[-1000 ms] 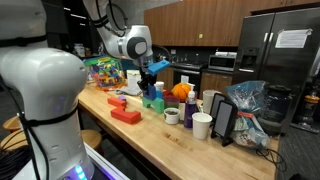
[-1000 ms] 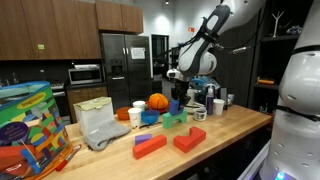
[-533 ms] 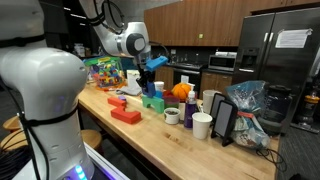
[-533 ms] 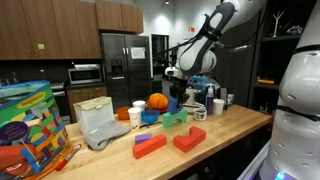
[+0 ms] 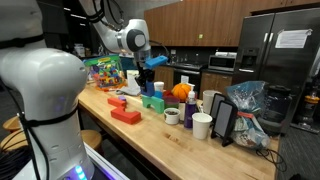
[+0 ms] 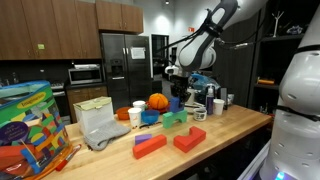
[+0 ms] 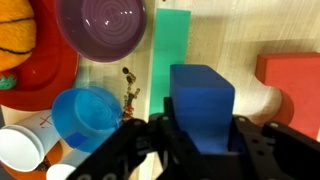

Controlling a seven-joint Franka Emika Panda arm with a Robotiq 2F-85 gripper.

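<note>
In the wrist view my gripper (image 7: pixel 200 125) is shut on a blue block (image 7: pixel 200 100), with a dark finger on each side of it. Under it on the wooden counter lies a green block (image 7: pixel 170 50), with a red block (image 7: pixel 290 85) to the right. In both exterior views the gripper (image 5: pixel 150 68) (image 6: pixel 176 88) hangs above the counter, and the blue block (image 5: pixel 147 89) is held clear over the green block (image 5: pixel 153 101).
A purple bowl (image 7: pixel 100 25), a blue cup (image 7: pixel 85 115), a white cup (image 7: pixel 22 148) and an orange ball (image 7: pixel 15 40) on a red plate (image 7: pixel 40 85) crowd the left. Two red blocks (image 6: pixel 150 146) (image 6: pixel 188 140) lie near the front edge. Mugs, a tablet (image 5: pixel 224 120) and bags stand further along.
The arm has lifted a little and drifted slightly back, with the blue block still in its grip. Nothing on the counter has moved.
</note>
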